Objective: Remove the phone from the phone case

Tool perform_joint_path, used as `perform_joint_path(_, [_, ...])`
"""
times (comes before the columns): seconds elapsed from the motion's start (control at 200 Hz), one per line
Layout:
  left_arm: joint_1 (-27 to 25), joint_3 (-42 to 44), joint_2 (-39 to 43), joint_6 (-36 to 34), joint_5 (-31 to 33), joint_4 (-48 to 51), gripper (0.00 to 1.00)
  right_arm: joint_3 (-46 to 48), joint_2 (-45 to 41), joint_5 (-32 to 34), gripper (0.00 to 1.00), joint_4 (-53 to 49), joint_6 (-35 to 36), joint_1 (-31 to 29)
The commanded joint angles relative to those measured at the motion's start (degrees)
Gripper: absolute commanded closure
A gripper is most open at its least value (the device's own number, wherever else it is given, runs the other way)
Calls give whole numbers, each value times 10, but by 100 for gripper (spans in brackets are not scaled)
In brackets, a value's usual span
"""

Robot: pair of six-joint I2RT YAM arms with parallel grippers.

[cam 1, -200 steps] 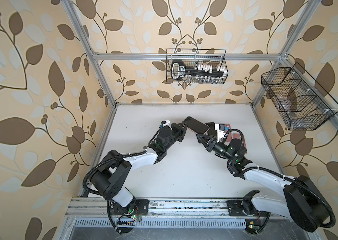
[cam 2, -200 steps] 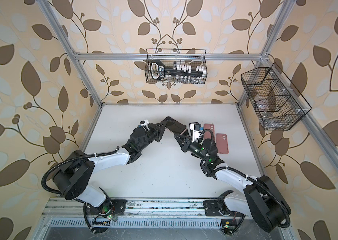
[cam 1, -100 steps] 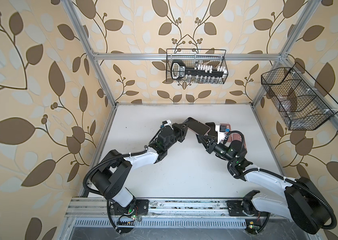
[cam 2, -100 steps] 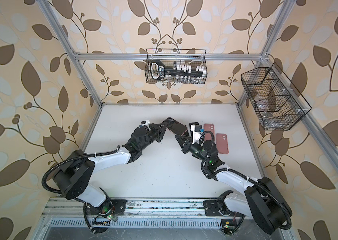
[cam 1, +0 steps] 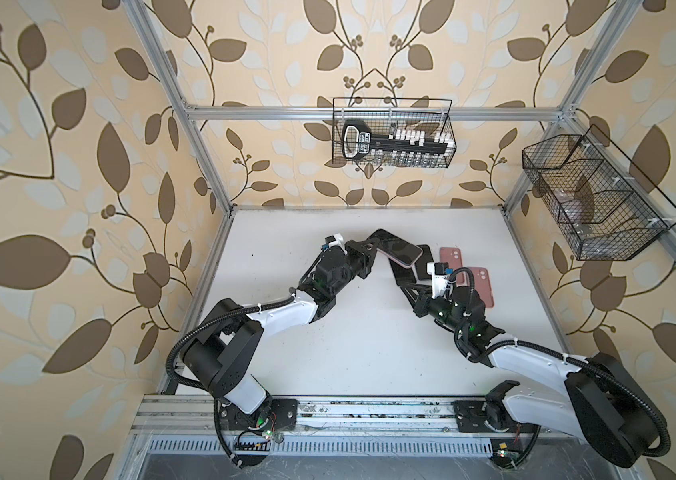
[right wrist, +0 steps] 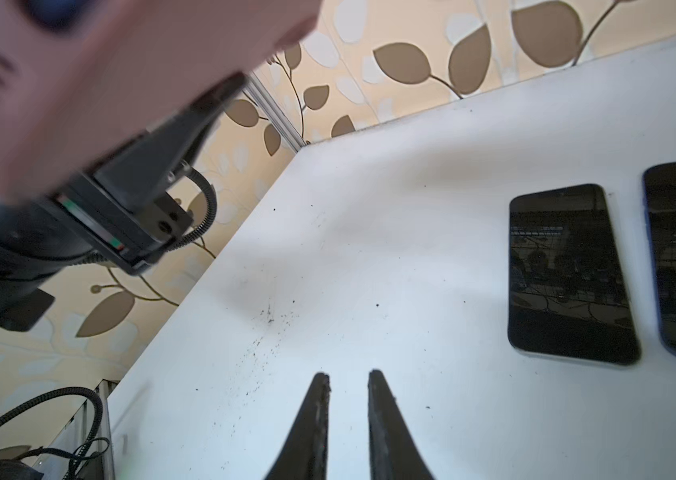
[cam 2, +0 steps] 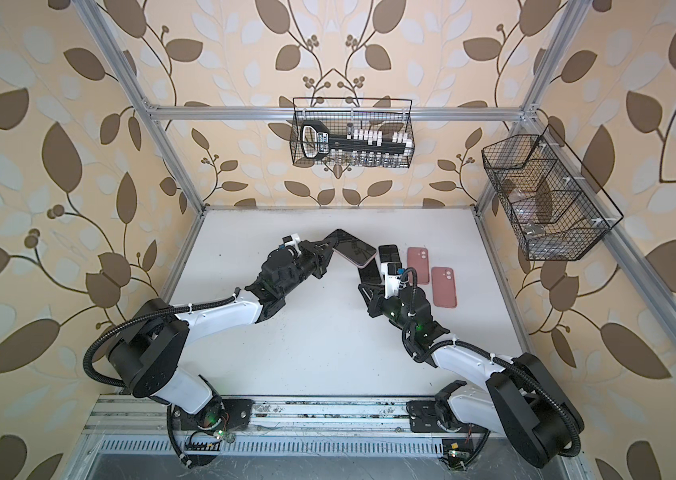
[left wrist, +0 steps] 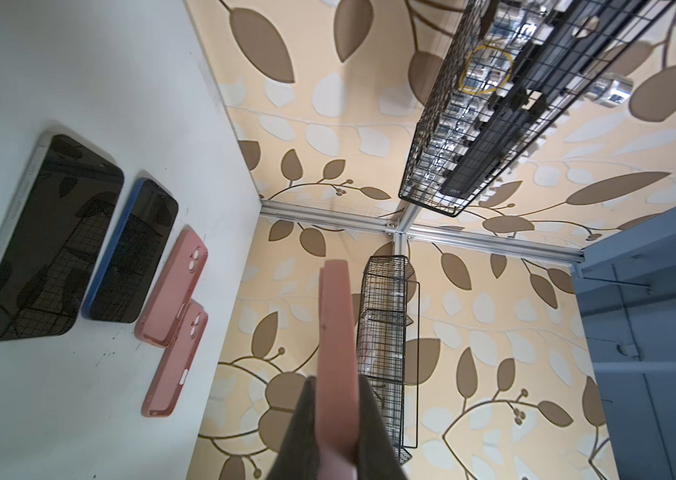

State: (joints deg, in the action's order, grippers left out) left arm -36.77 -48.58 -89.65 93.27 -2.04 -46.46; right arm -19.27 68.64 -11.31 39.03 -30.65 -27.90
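Left fingers [left wrist: 374,432] clamp pink-cased phone [left wrist: 336,332] aloft; right fingers [right wrist: 312,424] slightly apart, empty

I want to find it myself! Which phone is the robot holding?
Look at the white table, then the arm on the left in both top views. Its left gripper is shut on the cased phone, up above the table. The two bare phones and two pink cases lie flat; this phone alone is in the air, with a pink case around it.
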Motion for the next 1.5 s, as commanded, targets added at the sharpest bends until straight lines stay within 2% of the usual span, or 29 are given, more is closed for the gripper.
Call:
perform_joint_path(0.0, [1, -26, 21, 8, -4, -74, 100, 4, 0, 2, 81, -4, 10, 7])
perform_joint_path(0.16, [1, -21, 23, 1, -4, -74, 100, 7, -17, -39, 81, -2, -4, 29])
perform_joint_path(0.465, [8, -21, 18, -28, -13, -64, 100, -23, -42, -178, 77, -53, -14, 94])
perform_joint_path(0.565, [10, -20, 15, -37, -14, -64, 100, -35, -51, -229, 70, -57, -29, 112])
perform_joint_path(0.63, [10, -20, 11, -38, -13, -64, 100, -53, -56, -255, 60, -79, -34, 113])
perform_joint_path(0.77, [10, -29, 3, -36, -19, -63, 100, -69, -60, -290, 56, -55, -70, 109])
perform_joint_path(0.98, [10, -37, -14, -25, -27, -73, 100, -78, -51, -299, 56, 13, -147, 106])
perform_joint_path(1.495, [8, -39, -12, -4, -38, -94, 100, -95, -16, -259, 57, 44, -182, 103])
